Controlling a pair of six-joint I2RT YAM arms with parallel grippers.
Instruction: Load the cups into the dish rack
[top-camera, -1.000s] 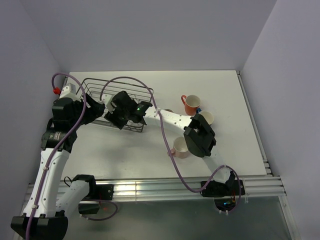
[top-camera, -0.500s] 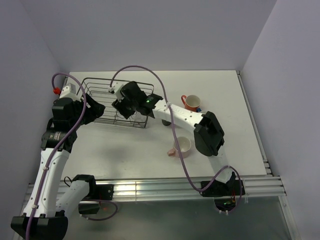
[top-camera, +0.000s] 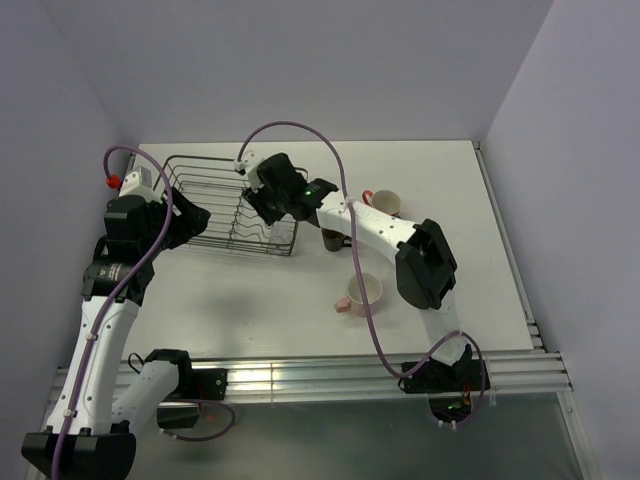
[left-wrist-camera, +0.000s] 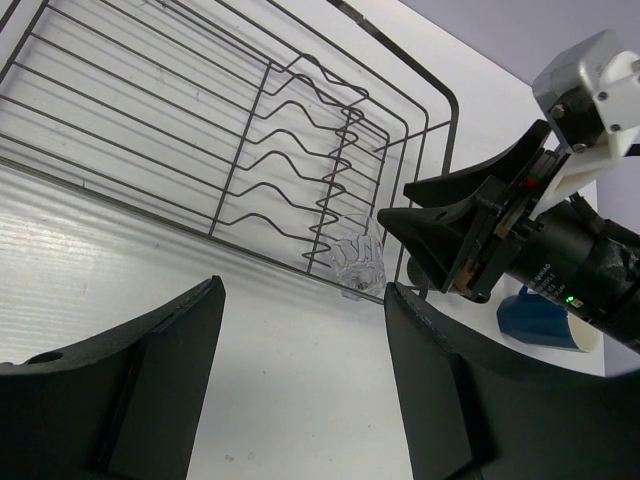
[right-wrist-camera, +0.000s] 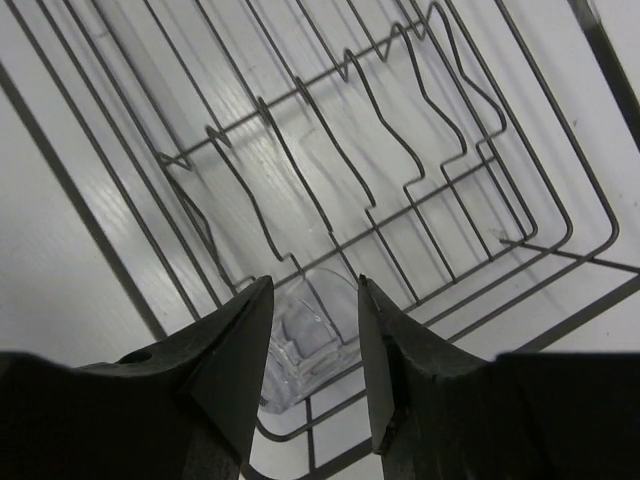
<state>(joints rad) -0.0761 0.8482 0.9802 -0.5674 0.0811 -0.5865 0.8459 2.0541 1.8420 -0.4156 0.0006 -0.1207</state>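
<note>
The dish rack, a dark wire basket, stands at the back left of the table. A clear glass tumbler lies on its side in the rack's right corner, beside the plate dividers. My right gripper hovers just above that corner, open, and the tumbler shows below the gap, free of both fingers. My left gripper stands open and empty above the rack's left end. On the table stand an orange mug, a dark brown mug, a pink mug and a blue mug.
The right arm's white forearm stretches across the mugs and partly hides the orange one. A purple cable loops above the rack. Walls close in the table at the back and both sides.
My right gripper has moved from the rack's front edge back and right over its right end, and its jaws have narrowed a little. The left arm has not moved.
</note>
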